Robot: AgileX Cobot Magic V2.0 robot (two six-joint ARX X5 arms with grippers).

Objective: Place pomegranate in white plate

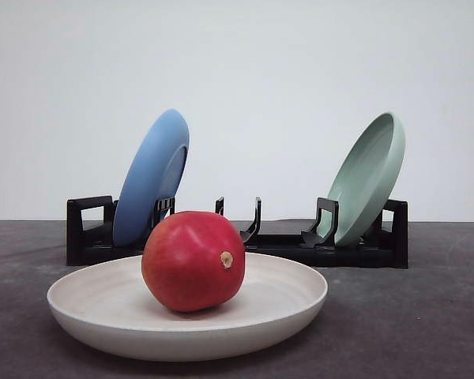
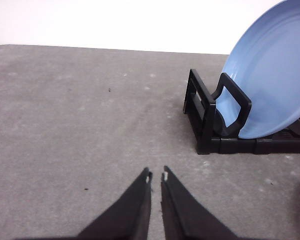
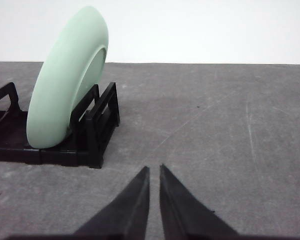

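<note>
plain white wall behind, and a dark grey mottled surface (image 1: 426, 316) under everything. my landmark is the long black plastic plate rack (image 1: 245, 241) standing across the back. a round blue plate (image 1: 152, 178) leans in its left end and a round pale green plate (image 1: 369, 178) leans in its right end; the slots between them are vacant.

in front of the rack, nearer the camera, lies the round shallow off-white plate (image 1: 87, 308), flat on the surface. the large glossy red pomegranate (image 1: 191, 260) sits inside it, resting on the plate's floor, its tan stem nub turned toward the camera and a little right.

my left pincer (image 2: 156, 176) hovers over bare surface beside the rack's blue-plate end, its dark fingers nearly touching with only a thin gap, gripping nothing. my right pincer (image 3: 154, 169) hangs off the rack's green-plate end, likewise drawn almost together and empty.

as i judge it, the placing step is done: fruit in plate, both arms clear. nothing more seems needed beyond keeping the arms away so the fruit isn't nudged into rolling.
</note>
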